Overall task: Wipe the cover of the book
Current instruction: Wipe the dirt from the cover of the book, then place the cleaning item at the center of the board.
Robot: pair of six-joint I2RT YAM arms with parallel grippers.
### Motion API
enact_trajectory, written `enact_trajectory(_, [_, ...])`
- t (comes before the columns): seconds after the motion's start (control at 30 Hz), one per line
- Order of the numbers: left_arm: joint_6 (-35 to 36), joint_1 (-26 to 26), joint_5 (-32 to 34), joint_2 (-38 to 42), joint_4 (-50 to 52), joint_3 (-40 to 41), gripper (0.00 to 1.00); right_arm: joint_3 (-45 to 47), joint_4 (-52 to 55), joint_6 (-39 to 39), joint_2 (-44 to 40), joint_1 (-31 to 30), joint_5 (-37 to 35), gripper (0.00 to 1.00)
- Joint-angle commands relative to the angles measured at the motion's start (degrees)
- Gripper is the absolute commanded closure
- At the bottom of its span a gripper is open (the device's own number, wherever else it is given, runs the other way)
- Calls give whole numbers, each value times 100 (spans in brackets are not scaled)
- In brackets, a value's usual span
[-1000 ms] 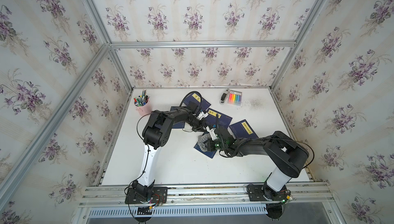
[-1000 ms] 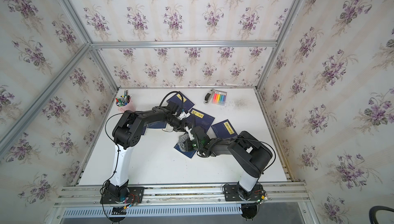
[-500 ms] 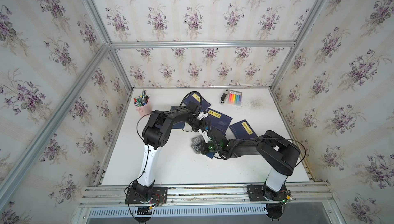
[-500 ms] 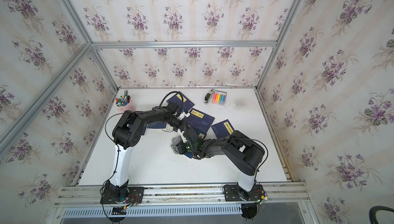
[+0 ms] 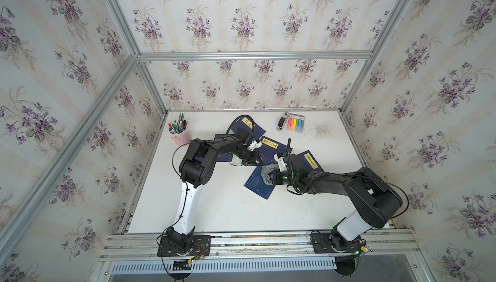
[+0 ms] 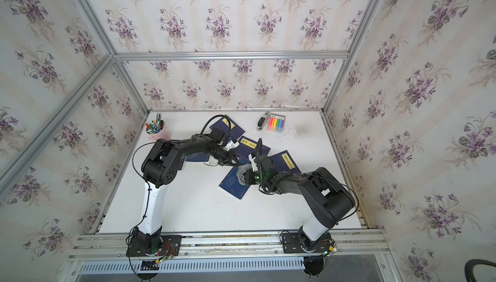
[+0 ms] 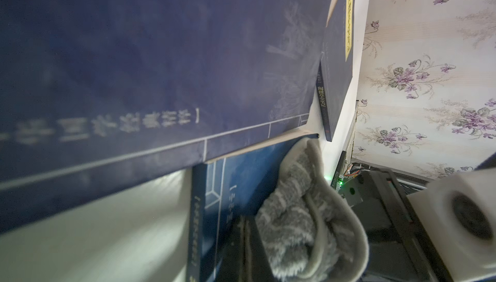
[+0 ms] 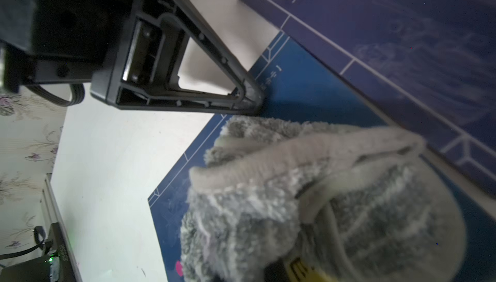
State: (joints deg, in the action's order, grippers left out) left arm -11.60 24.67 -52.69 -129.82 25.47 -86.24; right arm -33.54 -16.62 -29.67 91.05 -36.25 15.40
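The right end effector (image 5: 276, 178) is clamped on a grey fluffy microfibre cloth (image 5: 266, 173). Its fingers are buried in the bunched pile, so the grip shows mainly in how the wad sits around the tip. The cloth rests on the cover of the dark blue paperback book (image 5: 256, 188), which lies flat and skewed near the middle of the white table (image 5: 228, 211).

The left end effector (image 5: 257, 162) is closed and empty. In the right wrist view its tip presses on the book's cover close to one corner, just beside the cloth, pinning the book in place.

A second ago the cloth sat near the middle of the cover. Half a second ago it was out at the edge on the left arm's side, with the right arm stretched across. Now it is back at the end of the cover nearest the right arm, and that arm's elbow has drawn back. That amounts to one sweep out and one return. The book looks unshifted and the left hold is unchanged, so the pinning appears to be working.

I judge the wiping to be well underway, with one band of the cover passed over twice. The part of the cover toward the table's front edge probably still needs a pass. A second navy book (image 8: 402, 39) overlaps one edge of the cover, so the cloth cannot reach that strip as things lie.
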Motion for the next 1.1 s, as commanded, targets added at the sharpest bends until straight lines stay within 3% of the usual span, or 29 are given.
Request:
enact_trajectory(0.0, [103, 3, 1655, -158, 520, 89, 100, 42, 679, 216, -228, 18, -280, 100])
enact_trajectory(0.17, [100, 3, 1656, -158, 514, 89, 100, 257, 854, 295, -323, -53, 255, 100])
enact_trajectory(0.47, [87, 3, 1672, -143, 502, 108, 100, 311, 966, 441, -215, -883, 940, 100])
enact_trajectory(0.57, [80, 11, 1657, -126, 499, 137, 100, 306, 1025, 459, -337, -832, 646, 100])
enact_trajectory(0.7, [79, 12, 1662, 20, 400, 272, 100, 143, 1197, 492, -948, -393, 498, 100])
enact_trajectory(0.97, [96, 12, 1700, 173, 355, 363, 100, -696, 2315, 897, -1783, 477, -442, 100])
enact_trajectory(1.07, [85, 10, 1697, 258, 307, 414, 100, -763, 2443, 975, -1901, 1228, -697, 100])
